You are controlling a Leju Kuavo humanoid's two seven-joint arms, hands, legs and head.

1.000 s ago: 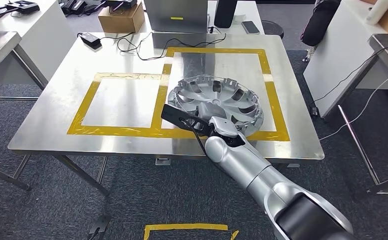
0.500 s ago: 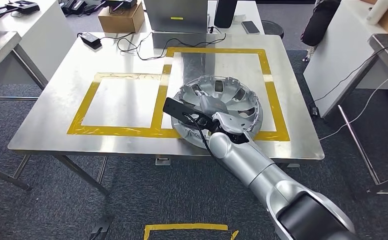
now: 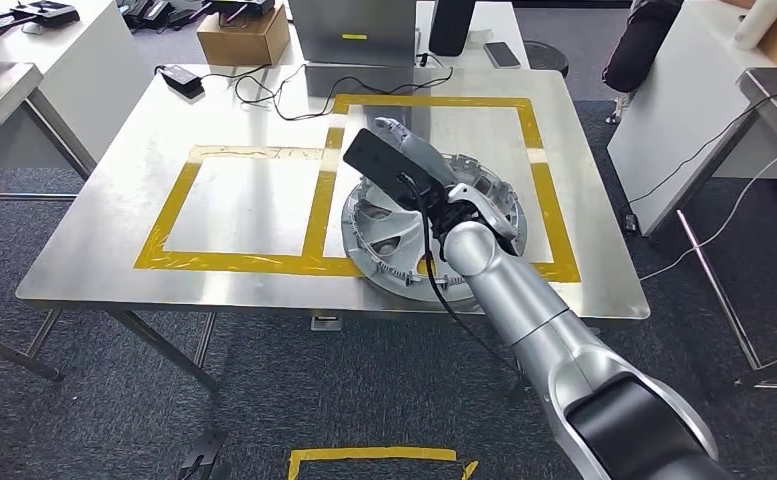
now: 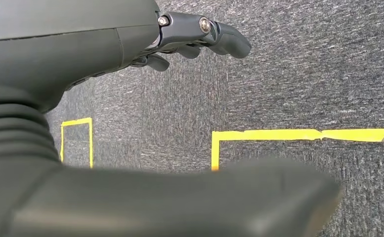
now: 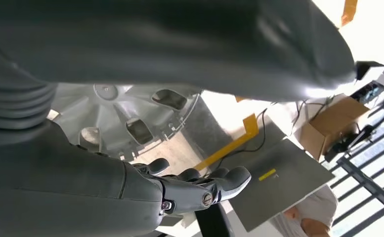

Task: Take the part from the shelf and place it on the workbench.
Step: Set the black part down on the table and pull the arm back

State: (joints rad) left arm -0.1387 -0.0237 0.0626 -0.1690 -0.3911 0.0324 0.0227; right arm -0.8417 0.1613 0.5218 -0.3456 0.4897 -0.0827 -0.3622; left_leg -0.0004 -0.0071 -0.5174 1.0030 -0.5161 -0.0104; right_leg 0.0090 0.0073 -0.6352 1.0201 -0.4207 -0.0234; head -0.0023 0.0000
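The part, a silver wheel cover, lies on the steel workbench, inside the right-hand yellow taped square, with its near rim over the tape. My right hand is raised above the cover's far left side, fingers stretched out, holding nothing. In the right wrist view the hand has its fingers apart, and the cover's spoked face shows beyond them. My left hand hangs over grey carpet with straight, empty fingers.
A black power adapter with cables, a cardboard box and a phone sit along the bench's far edge. Other tables stand left and right. Yellow tape marks the carpet in front of the bench.
My right hand has risen from the cover's near left rim and swung up over its far side. The cover now lies a little nearer the bench's front edge.
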